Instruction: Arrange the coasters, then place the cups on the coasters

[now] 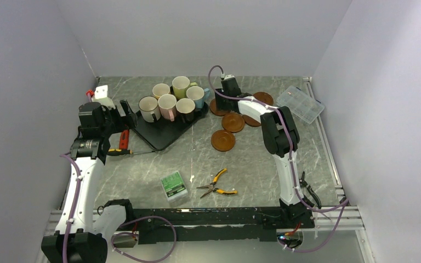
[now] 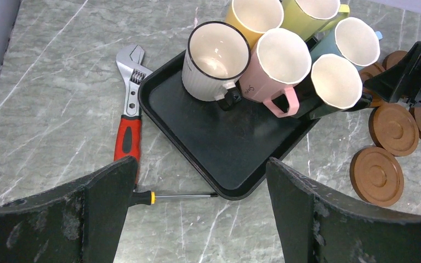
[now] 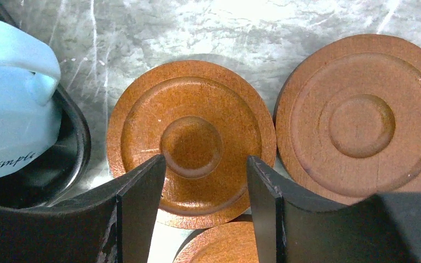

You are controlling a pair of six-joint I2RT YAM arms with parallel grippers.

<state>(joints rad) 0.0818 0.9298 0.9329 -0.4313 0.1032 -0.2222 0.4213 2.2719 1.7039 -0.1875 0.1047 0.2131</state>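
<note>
Your right end effector [image 3: 205, 161] hangs part-open and empty over a coaster [image 3: 192, 109] lying flat on the bench [image 3: 252, 22], just beside the tray [image 3: 79, 142]. It looks thin, stiff and light: pinch across its rim.

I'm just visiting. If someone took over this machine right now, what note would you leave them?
Left fingers: open, empty, beside the black tray.
Right fingers: open, either side of one coaster's centre, nothing gripped.
All six cups stand on the tray; coasters cluster right of it, bare.
Done: nothing visible. Left: arrange coasters, set cups on them.
</note>
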